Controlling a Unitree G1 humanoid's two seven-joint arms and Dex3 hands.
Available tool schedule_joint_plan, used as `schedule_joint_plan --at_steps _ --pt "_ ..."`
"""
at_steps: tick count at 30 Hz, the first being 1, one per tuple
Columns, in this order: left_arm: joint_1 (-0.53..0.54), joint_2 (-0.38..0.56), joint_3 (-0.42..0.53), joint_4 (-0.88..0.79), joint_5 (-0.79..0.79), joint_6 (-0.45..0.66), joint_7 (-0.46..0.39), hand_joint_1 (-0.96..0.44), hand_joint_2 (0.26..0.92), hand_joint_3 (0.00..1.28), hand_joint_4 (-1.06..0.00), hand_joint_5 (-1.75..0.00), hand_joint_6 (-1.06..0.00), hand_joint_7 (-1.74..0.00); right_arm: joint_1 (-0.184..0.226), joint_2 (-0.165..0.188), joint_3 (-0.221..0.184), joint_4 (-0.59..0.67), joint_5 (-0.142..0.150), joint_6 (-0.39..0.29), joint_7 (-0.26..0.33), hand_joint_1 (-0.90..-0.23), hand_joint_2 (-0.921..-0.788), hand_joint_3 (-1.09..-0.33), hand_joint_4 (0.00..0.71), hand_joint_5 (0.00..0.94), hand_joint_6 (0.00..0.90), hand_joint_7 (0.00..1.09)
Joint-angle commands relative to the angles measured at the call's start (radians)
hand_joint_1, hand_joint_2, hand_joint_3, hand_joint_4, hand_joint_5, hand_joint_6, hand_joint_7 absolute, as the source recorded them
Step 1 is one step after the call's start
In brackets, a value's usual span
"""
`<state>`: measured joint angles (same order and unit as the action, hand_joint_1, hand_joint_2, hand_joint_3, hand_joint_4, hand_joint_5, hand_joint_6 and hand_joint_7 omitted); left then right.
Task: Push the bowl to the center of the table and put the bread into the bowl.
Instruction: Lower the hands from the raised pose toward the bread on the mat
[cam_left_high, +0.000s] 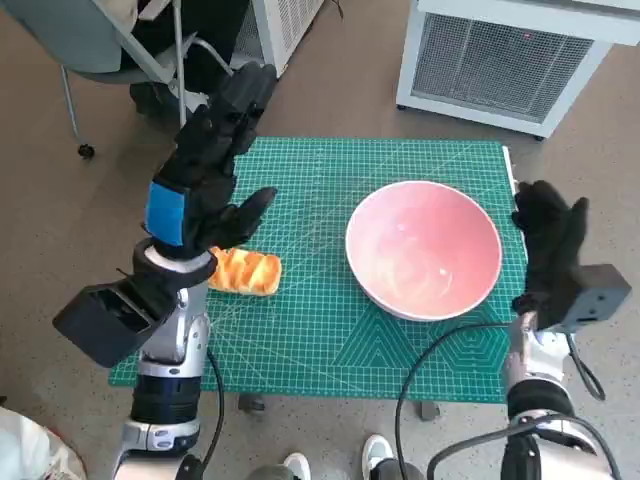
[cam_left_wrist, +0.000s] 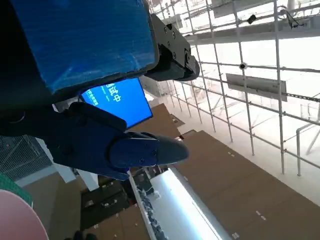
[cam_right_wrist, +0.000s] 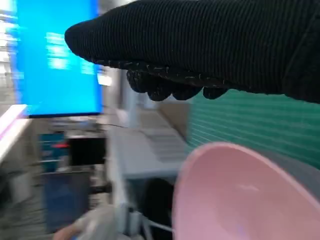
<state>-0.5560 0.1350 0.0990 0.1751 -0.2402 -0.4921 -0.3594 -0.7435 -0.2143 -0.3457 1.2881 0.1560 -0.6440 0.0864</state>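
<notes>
bowl (cam_left_high: 424, 248): right of middle, empty, probably rigid, slides if nudged at its right rim
bread (cam_left_high: 244, 271): left, likely soft; take it by its long sides
left hand (cam_left_high: 205, 185): spread, raised above bread, holding nothing
right hand (cam_left_high: 549, 240): spread, empty, just right of bowl

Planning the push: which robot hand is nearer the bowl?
The right robot hand, in the black knitted glove, beside the pink bowl's rim. The blue-taped left robot hand hovers over the bread.

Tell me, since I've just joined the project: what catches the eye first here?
The large pink bowl, empty, sits on the right part of the green cutting mat. The bread lies on the mat's left part, with the left hand raised above it, fingers spread. The gloved right hand hovers beside the bowl's right rim.
</notes>
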Motion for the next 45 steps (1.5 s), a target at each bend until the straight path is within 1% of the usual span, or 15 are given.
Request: schedule_joint_plan --at_steps 1,4,11,16,19,23,25,29,32,35,40,45 --pt "0.014 0.010 0.004 -0.024 -0.007 0.002 -0.003 -0.51 0.921 0.30 -0.29 0.00 -0.44 -0.01 -0.016 0.038 -0.004 0.024 0.001 0.054 -0.004 -0.552 -0.921 -0.930 0.208 0.004 0.050 0.56" --pt "0.018 0.012 0.003 -0.029 -0.009 0.005 -0.004 -0.51 0.921 0.30 -0.29 0.00 -0.44 -0.01 -0.027 0.052 -0.010 0.027 0.004 0.069 0.000 -0.560 -0.921 -0.928 0.214 0.006 0.057 0.55" --pt "0.032 0.020 0.006 -0.047 -0.015 0.016 -0.004 -0.51 0.921 0.30 -0.28 0.00 -0.44 -0.01 -0.062 0.092 -0.038 0.032 0.027 0.097 0.021 -0.577 -0.921 -0.913 0.222 0.008 0.070 0.55" --pt "0.046 0.024 0.006 -0.071 -0.016 0.028 -0.001 -0.51 0.921 0.30 -0.28 0.00 -0.44 -0.01 -0.080 0.114 -0.059 0.032 0.035 0.100 0.043 -0.554 -0.921 -0.921 0.224 0.007 0.079 0.55" --pt "0.057 0.028 0.010 -0.088 -0.014 0.041 0.005 -0.51 0.921 0.30 -0.28 0.00 -0.45 -0.01 -0.094 0.128 -0.068 0.032 0.041 0.100 0.055 -0.554 -0.921 -0.917 0.219 0.004 0.082 0.55" --pt "0.070 0.029 0.016 -0.109 -0.011 0.056 0.014 -0.52 0.921 0.30 -0.28 0.00 -0.47 -0.02 -0.115 0.142 -0.071 0.035 0.041 0.105 0.048 -0.553 -0.921 -0.919 0.208 0.001 0.077 0.55" --pt "0.076 0.029 0.018 -0.118 -0.012 0.064 0.017 -0.52 0.921 0.30 -0.29 0.00 -0.48 -0.03 -0.124 0.147 -0.070 0.037 0.038 0.109 0.039 -0.554 -0.921 -0.920 0.207 0.001 0.081 0.55" --pt "0.087 0.030 0.023 -0.135 -0.016 0.080 0.022 -0.54 0.921 0.29 -0.29 0.00 -0.49 -0.03 -0.143 0.157 -0.068 0.042 0.032 0.123 0.022 -0.577 -0.921 -0.909 0.214 0.005 0.094 0.54" --pt "0.095 0.031 0.028 -0.145 -0.011 0.088 0.027 -0.54 0.921 0.28 -0.29 0.00 -0.49 -0.03 -0.158 0.166 -0.066 0.044 0.029 0.134 0.011 -0.592 -0.921 -0.900 0.223 0.004 0.116 0.50" --pt "0.100 0.033 0.033 -0.145 -0.002 0.086 0.033 -0.55 0.921 0.28 -0.29 0.00 -0.49 -0.03 -0.171 0.171 -0.065 0.047 0.026 0.149 0.004 -0.603 -0.921 -0.894 0.222 0.002 0.119 0.48" --pt "0.117 0.041 0.041 -0.155 0.018 0.076 0.046 -0.54 0.921 0.28 -0.28 0.00 -0.49 -0.03 -0.187 0.176 -0.065 0.049 0.025 0.174 -0.002 -0.597 -0.921 -0.891 0.217 0.000 0.127 0.45" --pt "0.137 0.082 0.055 -0.146 0.059 0.041 0.045 -0.55 0.921 0.28 -0.27 0.00 -0.48 -0.03 -0.199 0.164 -0.062 0.042 0.023 0.172 0.005 -0.580 -0.921 -0.892 0.215 0.000 0.145 0.41"
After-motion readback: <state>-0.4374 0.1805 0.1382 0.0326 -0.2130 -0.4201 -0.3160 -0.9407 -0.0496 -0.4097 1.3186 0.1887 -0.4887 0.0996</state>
